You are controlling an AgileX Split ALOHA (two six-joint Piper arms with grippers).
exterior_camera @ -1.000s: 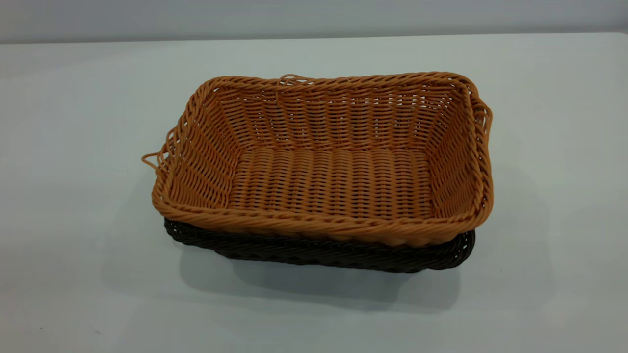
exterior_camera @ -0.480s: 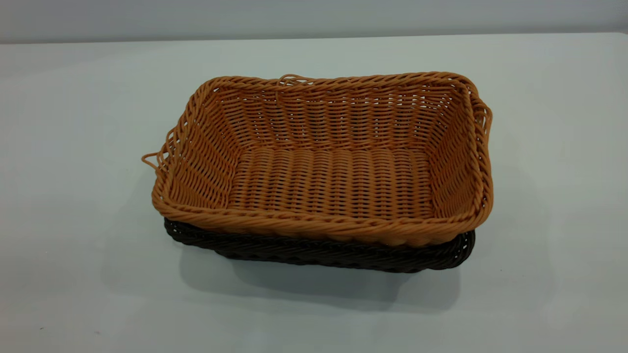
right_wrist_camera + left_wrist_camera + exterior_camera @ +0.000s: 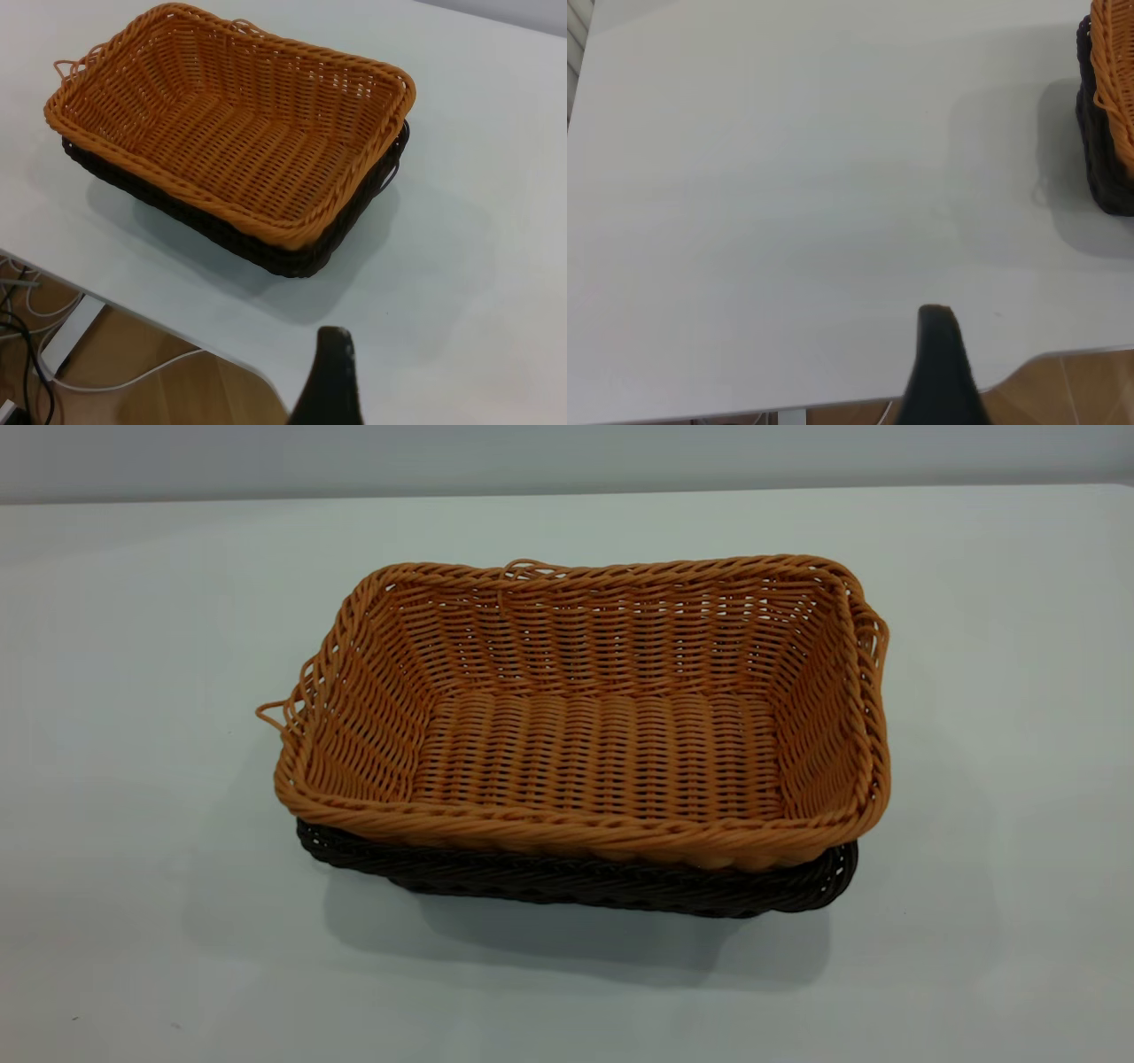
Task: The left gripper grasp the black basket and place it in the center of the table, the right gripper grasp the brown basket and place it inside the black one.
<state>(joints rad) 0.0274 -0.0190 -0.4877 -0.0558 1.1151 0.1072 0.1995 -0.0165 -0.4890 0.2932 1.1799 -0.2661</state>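
The brown basket [image 3: 602,753] sits nested inside the black basket [image 3: 576,881] in the middle of the table [image 3: 133,646]. Only the black basket's rim and lower wall show beneath it. Both baskets also show in the right wrist view, brown [image 3: 239,133] inside black [image 3: 292,257]. In the left wrist view the pair is at the frame's edge, brown [image 3: 1116,80] over black [image 3: 1103,168]. Neither gripper is in the exterior view. My left gripper [image 3: 1001,372] is over the table's edge, far from the baskets, open and empty. My right gripper [image 3: 399,390] is back by the table's edge, open and empty.
The table's edge and the brown floor [image 3: 1072,390] beyond it show in the left wrist view. The right wrist view shows cables [image 3: 106,381] on the floor under the table's edge. A grey wall [image 3: 567,456] runs behind the table.
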